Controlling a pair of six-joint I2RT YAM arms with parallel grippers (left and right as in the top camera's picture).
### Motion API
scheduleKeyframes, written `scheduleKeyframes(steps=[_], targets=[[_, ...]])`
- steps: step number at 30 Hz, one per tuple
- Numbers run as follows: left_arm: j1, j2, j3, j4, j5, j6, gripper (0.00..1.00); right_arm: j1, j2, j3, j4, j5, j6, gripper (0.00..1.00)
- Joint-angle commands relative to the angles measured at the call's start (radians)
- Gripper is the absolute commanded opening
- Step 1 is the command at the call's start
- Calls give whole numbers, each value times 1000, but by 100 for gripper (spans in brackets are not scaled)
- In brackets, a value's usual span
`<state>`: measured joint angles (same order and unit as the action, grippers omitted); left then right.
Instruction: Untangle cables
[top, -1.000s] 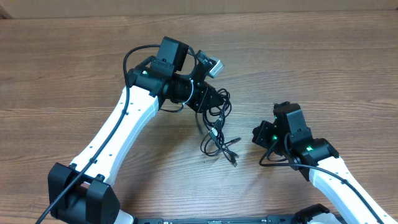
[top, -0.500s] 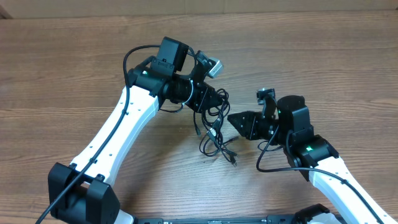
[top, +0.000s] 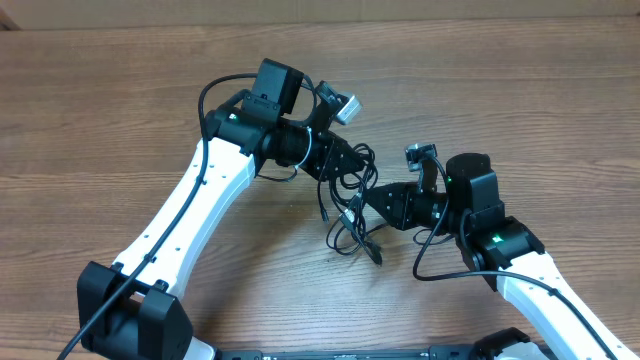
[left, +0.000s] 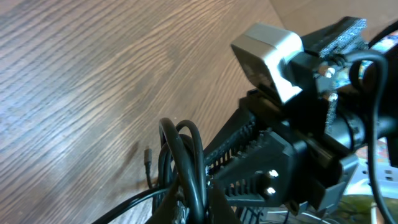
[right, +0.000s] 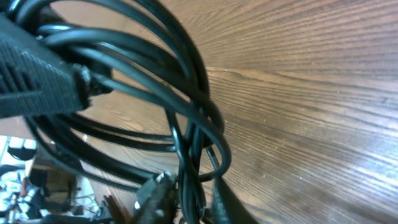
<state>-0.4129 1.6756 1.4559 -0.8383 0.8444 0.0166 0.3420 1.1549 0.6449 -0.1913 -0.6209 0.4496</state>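
Cables (top: 345, 228) hang pinched in my left gripper (top: 350, 168); whether my right gripper (top: 369, 198) grips a strand I cannot tell, so pulling may tighten the knot.

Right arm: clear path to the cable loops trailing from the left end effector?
Likely yes. The right end effector sits right at the cables, with nothing between them. The left end effector grips the other end of the bundle, leaving these loops free.

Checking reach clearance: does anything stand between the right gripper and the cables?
Nothing visible does. The right gripper is right at the cables, with strands passing between its fingers in the wrist view. The left gripper clamps the same bunch.
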Motion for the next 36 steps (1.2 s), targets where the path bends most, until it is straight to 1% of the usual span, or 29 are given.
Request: scheduleKeyframes(steps=[1, 4, 9, 16, 19, 20, 25, 27, 29, 32, 34, 36], targets=[[-8, -15, 19, 5, 83, -21, 4, 6, 2, 3, 7, -10, -10, 9], [-8, -15, 19, 5, 93, -21, 4, 6, 2, 3, 7, -10, -10, 7], [-8, -15, 19, 5, 105, -24, 4, 6, 2, 3, 7, -10, -10, 8], [-8, -15, 19, 9, 161, -24, 4, 6, 2, 3, 7, -10, -10, 8], [-8, -15, 19, 10, 163, -24, 4, 6, 2, 3, 7, -10, -10, 6], [-8, -15, 19, 10, 163, -23, 4, 6, 2, 3, 7, -10, -10, 4], [-8, -15, 19, 12, 138, -20, 4, 6, 2, 3, 3, 6, -9, 4], [-8, -15, 19, 6, 62, -21, 4, 6, 2, 3, -29, 85, 25, 4], [-8, -15, 19, -2, -3, -21, 4, 6, 2, 3, -106, 238, 129, 4], [-8, -15, 19, -18, -67, -21, 4, 4, 2, 3, -277, 511, 296, 4], [-8, -15, 19, -26, -69, -20, 4, 4, 2, 3, -332, 591, 356, 4], [-8, -15, 19, -26, -69, -20, 4, 4, 2, 3, -339, 604, 370, 4]])
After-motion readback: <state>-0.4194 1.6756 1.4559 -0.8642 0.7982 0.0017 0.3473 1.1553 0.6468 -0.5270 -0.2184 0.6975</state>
